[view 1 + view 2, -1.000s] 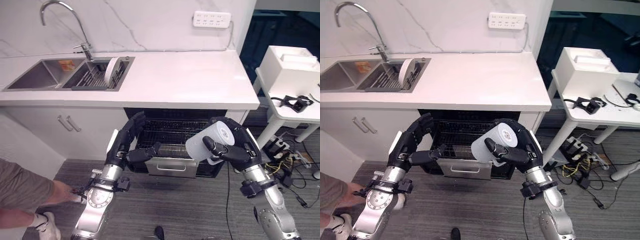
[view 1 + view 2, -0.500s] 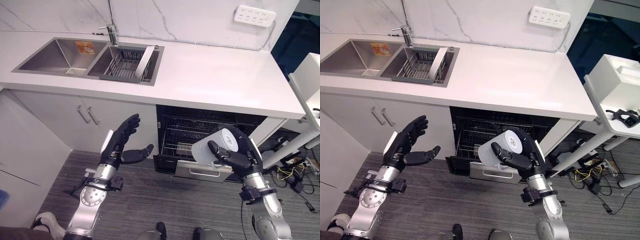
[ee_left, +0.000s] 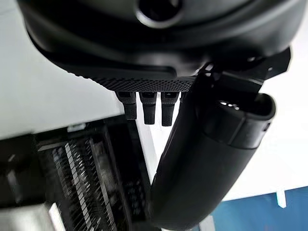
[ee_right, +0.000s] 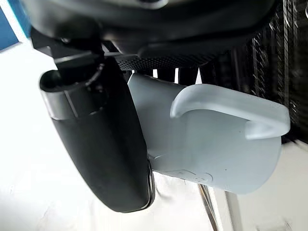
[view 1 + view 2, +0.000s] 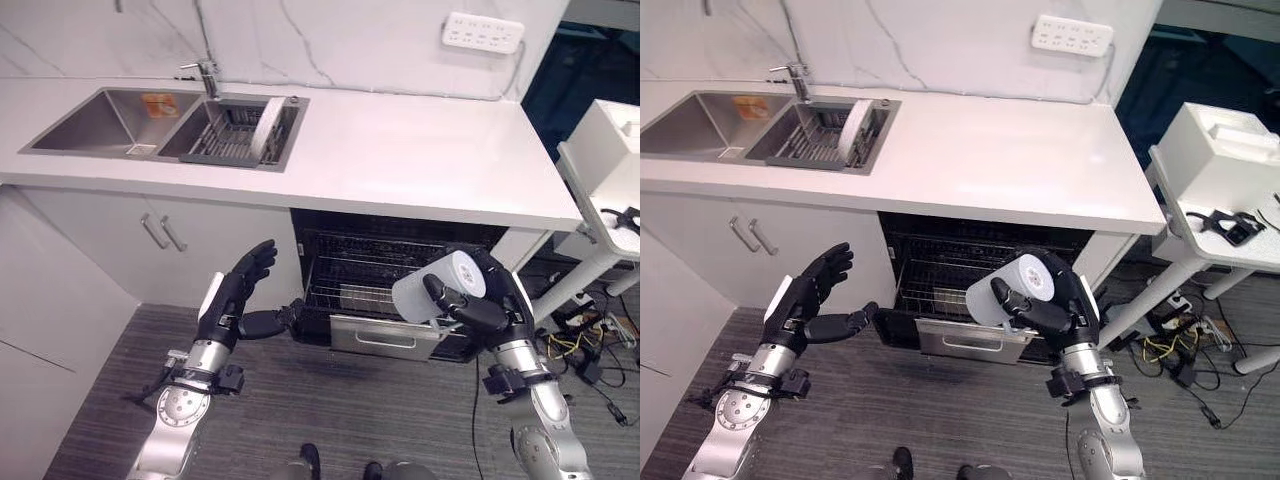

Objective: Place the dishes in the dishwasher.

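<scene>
Currently, the right robot hand (image 5: 492, 305) is grasping the mug (image 5: 437, 286) sideways, just before the dishwasher rack (image 5: 352, 280) at frame centre; the left robot hand (image 5: 238, 300) is hovering released.

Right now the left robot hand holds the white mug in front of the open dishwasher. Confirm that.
Wrong hand. The right robot hand holds the white mug in front of the open dishwasher; the left robot hand is open and empty. The left eye view shows it.

The left hand (image 5: 232, 298) has left the dishwasher rack (image 5: 345, 285).
</scene>
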